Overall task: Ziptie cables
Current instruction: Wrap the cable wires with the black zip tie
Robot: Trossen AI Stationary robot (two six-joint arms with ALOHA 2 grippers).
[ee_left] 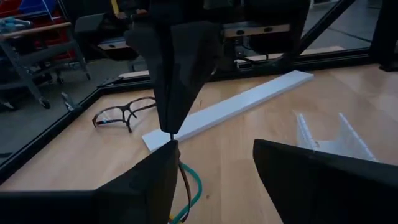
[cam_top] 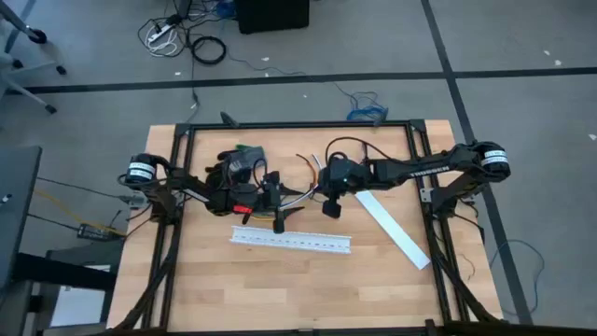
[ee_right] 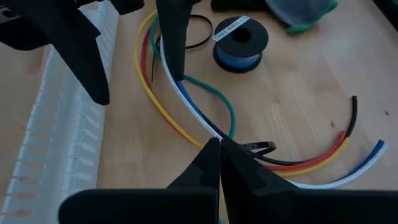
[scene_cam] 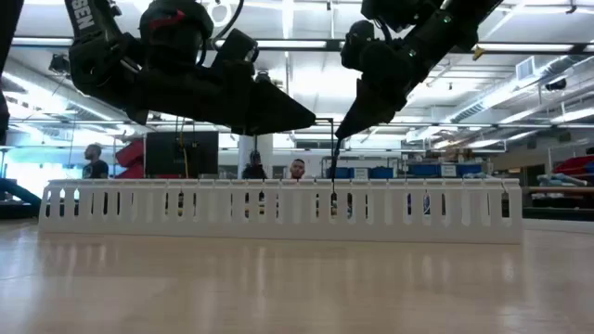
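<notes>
Above cables (ee_right: 186, 102), right tool (ee_right: 219, 144) closed

We are seeing a white slotted channel (cam_top: 292, 241) lying across the wooden table (cam_top: 280, 289). A flat white strip (cam_top: 392, 228) is resting nearby, with glasses (ee_left: 122, 114) and a blue wire spool (ee_right: 240, 42).

A white label on the blue wire spool (ee_right: 240, 41) carries print, seemingly too small to read.
</notes>
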